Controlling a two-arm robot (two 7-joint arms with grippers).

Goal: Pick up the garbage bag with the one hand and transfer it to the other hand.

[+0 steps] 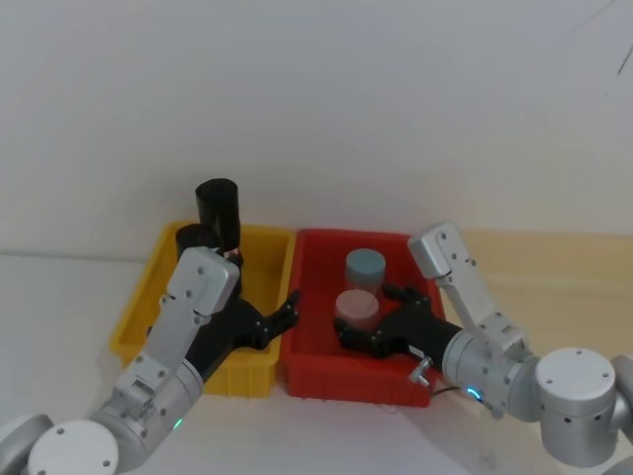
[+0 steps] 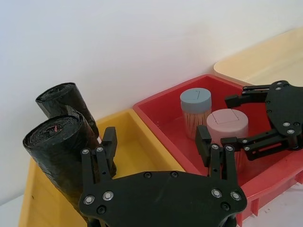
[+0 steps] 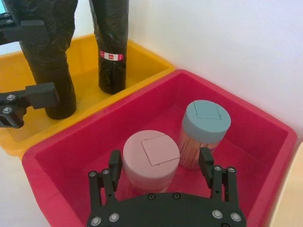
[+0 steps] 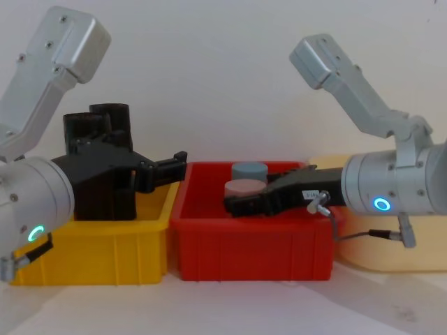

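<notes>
Against the white wall [image 1: 316,99], on a pale worktop [image 1: 59,287], our left gripper [image 2: 156,137] spreads wide beside the garbage bag [image 2: 57,151]; our right gripper [image 3: 160,158] gapes over the red bin [image 3: 265,142].

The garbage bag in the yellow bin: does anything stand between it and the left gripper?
Nothing visible does. The garbage bag stands upright close beside the open left gripper; the other black roll stands farther back, not between them.
</notes>
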